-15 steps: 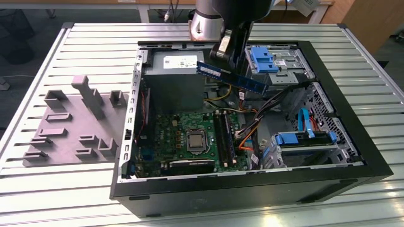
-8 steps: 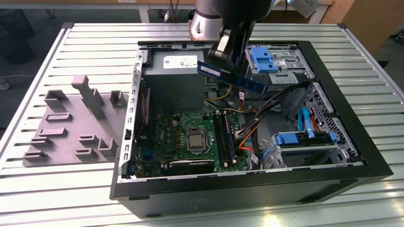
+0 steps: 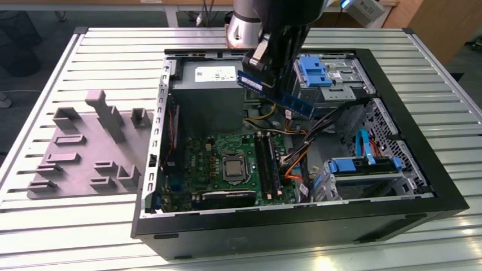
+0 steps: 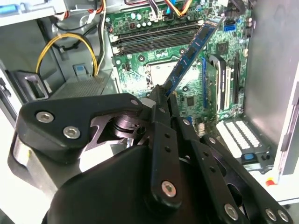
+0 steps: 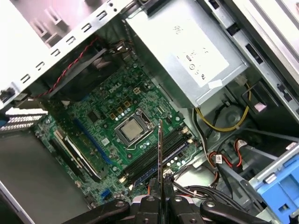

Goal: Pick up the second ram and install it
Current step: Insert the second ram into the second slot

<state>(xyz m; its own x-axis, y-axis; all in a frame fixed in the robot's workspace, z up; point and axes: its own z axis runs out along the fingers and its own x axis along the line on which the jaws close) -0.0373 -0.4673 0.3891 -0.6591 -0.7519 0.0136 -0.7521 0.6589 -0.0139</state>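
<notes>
Gripper (image 3: 261, 59) is clamped near the middle of the ram (image 3: 277, 94), holding it tilted above the case (image 3: 301, 226), evidently to clear the walls before reaching the slots (image 3: 263, 164).

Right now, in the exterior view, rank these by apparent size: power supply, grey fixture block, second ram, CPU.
1. grey fixture block
2. power supply
3. second ram: it is up in the air, possibly nearer the camera, so it may look bigger than it is
4. CPU
</notes>
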